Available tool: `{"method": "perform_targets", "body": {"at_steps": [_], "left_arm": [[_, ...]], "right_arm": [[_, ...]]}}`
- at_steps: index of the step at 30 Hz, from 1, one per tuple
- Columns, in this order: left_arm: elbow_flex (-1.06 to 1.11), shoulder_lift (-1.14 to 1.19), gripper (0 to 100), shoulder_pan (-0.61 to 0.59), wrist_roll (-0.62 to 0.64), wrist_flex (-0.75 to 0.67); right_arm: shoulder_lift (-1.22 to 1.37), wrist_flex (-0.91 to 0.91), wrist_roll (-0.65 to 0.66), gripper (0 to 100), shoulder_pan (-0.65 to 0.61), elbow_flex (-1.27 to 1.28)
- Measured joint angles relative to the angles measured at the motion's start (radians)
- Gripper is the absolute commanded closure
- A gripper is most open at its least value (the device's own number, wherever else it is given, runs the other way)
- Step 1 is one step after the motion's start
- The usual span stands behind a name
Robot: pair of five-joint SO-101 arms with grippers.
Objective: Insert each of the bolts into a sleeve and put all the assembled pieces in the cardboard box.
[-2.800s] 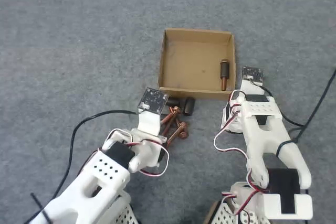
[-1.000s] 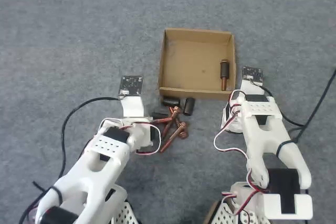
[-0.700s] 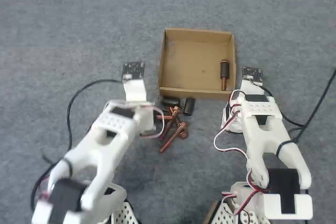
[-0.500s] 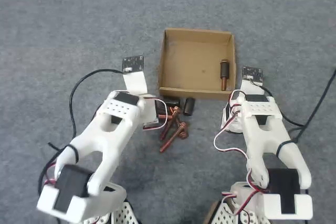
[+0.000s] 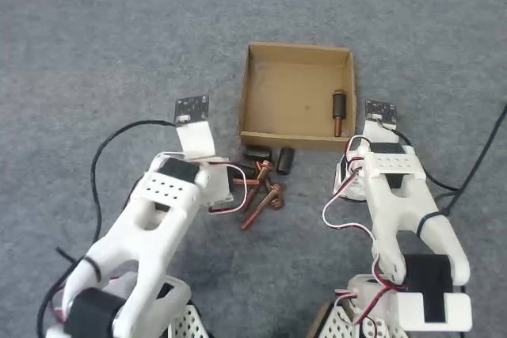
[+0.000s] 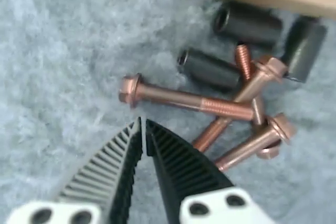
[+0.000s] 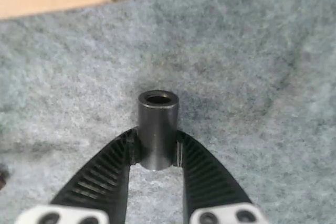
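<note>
Left wrist view: we see our left tool (image 6: 143,125) all but closed on nothing, its tips just beside the head of a copper bolt (image 6: 184,98) on the grey surface (image 6: 63,35). Our right tool (image 7: 156,145) clamps an upright black sleeve (image 7: 157,116). Loose bolts (image 5: 261,187) and sleeves (image 5: 285,160) lie just near of the cardboard box (image 5: 293,141), which holds one assembled piece (image 5: 339,113).

shiny coppery metal bolts (image 6: 184,98); matt dark sleeves (image 6: 210,71), probably metal; fuzzy cloth surface (image 6: 63,35); cardboard box (image 5: 244,93).
</note>
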Motion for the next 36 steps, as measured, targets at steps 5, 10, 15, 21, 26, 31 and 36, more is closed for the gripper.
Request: {"method": "perform_targets", "body": {"at_steps": [5, 10, 15, 21, 26, 31, 36], "left_arm": [[0.008, 0.107, 99, 0.0, 0.0, -0.094], [0.008, 0.213, 99, 0.002, 0.0, -0.226], [-0.077, 0.322, 99, -0.038, 0.005, -0.238], [-0.23, 0.434, 99, -0.126, 0.011, -0.187], [-0.249, 0.434, 99, -0.15, 0.117, -0.17], [-0.249, 0.333, 99, -0.086, 0.173, -0.083], [-0.249, 0.269, 99, -0.058, 0.18, -0.028]], "right_arm": [[0.0, 0.0, 0.0, 99.1, 0.0, 0.0], [0.0, 0.0, 0.0, 99.1, 0.0, 0.0], [0.0, 0.0, 0.0, 99.1, 0.0, 0.0], [0.0, 0.0, 0.0, 99.1, 0.0, 0.0], [0.0, 0.0, 0.0, 99.1, 0.0, 0.0], [0.0, 0.0, 0.0, 99.1, 0.0, 0.0], [0.0, 0.0, 0.0, 99.1, 0.0, 0.0]]}}
